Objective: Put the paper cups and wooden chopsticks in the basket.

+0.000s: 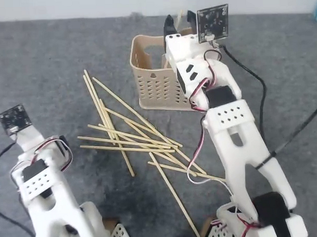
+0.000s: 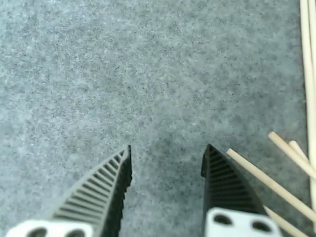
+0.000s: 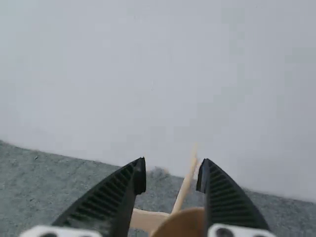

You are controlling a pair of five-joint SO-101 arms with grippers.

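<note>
Several wooden chopsticks [image 1: 133,140] lie crossed on the grey carpet in front of the beige slotted basket [image 1: 154,82]. My right gripper [image 1: 180,21] hangs open above the basket's far side. In the right wrist view, a single upright chopstick [image 3: 189,173] rises between the open fingers of the right gripper [image 3: 170,178], close to one of them. Below it are a brown rounded rim [image 3: 183,224], apparently a paper cup, and the basket edge [image 3: 147,218]. My left gripper [image 2: 168,158] is open over bare carpet, with chopstick ends [image 2: 276,185] just beside one finger.
A pale wall rises right behind the basket. Black cables [image 1: 259,84] trail across the carpet on the right. The arm bases [image 1: 240,225] stand at the near edge. Open carpet stretches to the left of the chopstick pile.
</note>
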